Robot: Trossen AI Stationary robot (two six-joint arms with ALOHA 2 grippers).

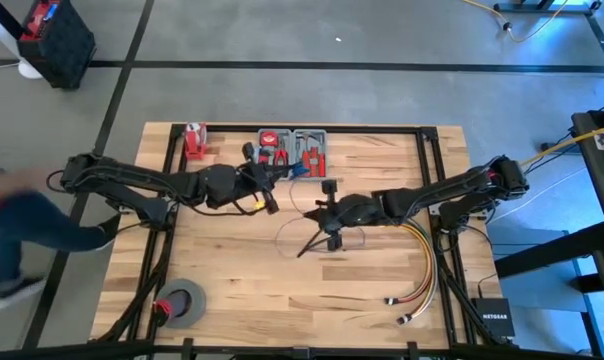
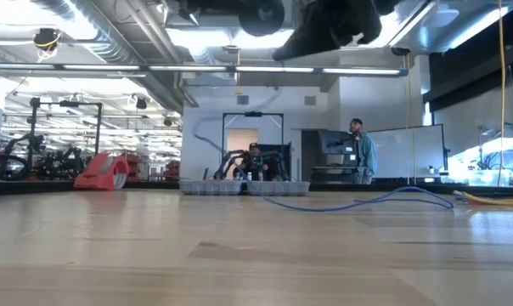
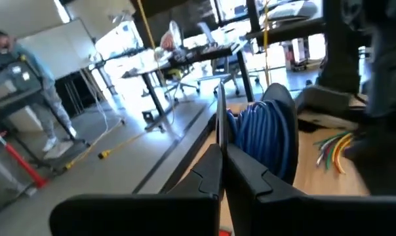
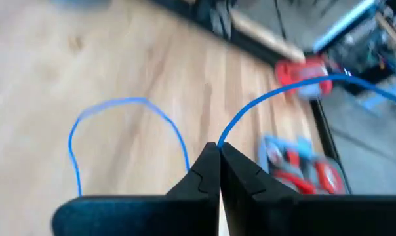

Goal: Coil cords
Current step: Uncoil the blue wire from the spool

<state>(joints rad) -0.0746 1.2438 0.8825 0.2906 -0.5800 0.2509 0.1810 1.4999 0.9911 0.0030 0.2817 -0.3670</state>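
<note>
A thin blue cord (image 4: 270, 98) lies in loose loops (image 1: 327, 238) on the wooden table's middle. My right gripper (image 4: 217, 147) hovers over those loops (image 1: 320, 218), shut on the cord. A tight coil of the same blue cord (image 3: 254, 134) stands upright in the air at the fingertips of my left gripper (image 3: 222, 141). That gripper is shut and points level, just left of the table's middle (image 1: 272, 200). In the low view, a stretch of cord (image 2: 358, 202) rests on the tabletop. My left gripper has the blue coil (image 3: 240, 137) right at the far end of its shut fingers; one finger (image 3: 250, 174) hides the place of contact, so the hold cannot be told. The coil stands upright, clear of the table. My right gripper pinches a single strand of the cord (image 4: 219, 143) between its two fingertips, slanting down from the table's right. From there one part (image 4: 296, 85) arcs up clear of the table, and the other runs into a slack loop (image 4: 119, 103) on the wood.
A tray of red-handled tools (image 1: 292, 150) sits at the far edge, with a red tape dispenser (image 1: 194, 140) to its left. A bundle of yellow, orange and red cables (image 1: 422, 270) lies at the right, a grey tape roll (image 1: 182, 303) near left. A person (image 1: 12, 235) stands left of the table.
</note>
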